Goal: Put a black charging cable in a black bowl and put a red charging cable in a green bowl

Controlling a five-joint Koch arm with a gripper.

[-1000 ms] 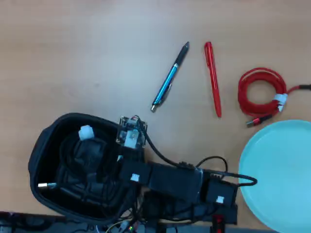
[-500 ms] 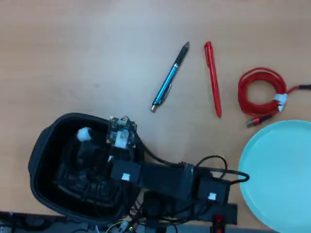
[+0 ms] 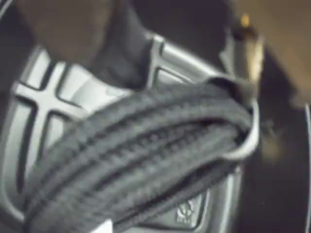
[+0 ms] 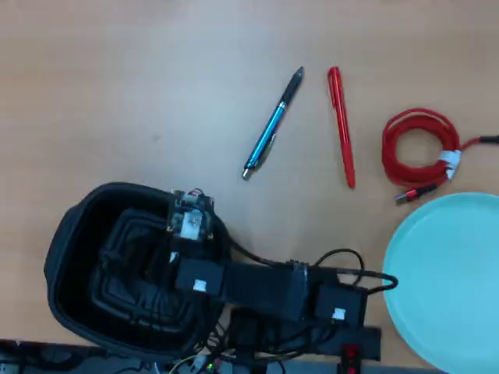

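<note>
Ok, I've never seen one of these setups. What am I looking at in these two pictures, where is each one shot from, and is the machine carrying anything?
The machine is a small hobby robot arm, the dark jointed shape along the bottom of the overhead view, which looks straight down at a wooden table. The arm reaches into the black bowl at lower left; its gripper is down inside and can't be made out.

The other picture comes from a camera riding on the arm's wrist. It is very close and blurred: the thick braided bundle is the black charging cable, with the bowl's ridged base behind it. Whether the gripper is clamped on it, I cannot tell.

Also on the table: a blue pen, a red pen, the coiled red charging cable, and the pale green bowl, which holds nothing.
</note>
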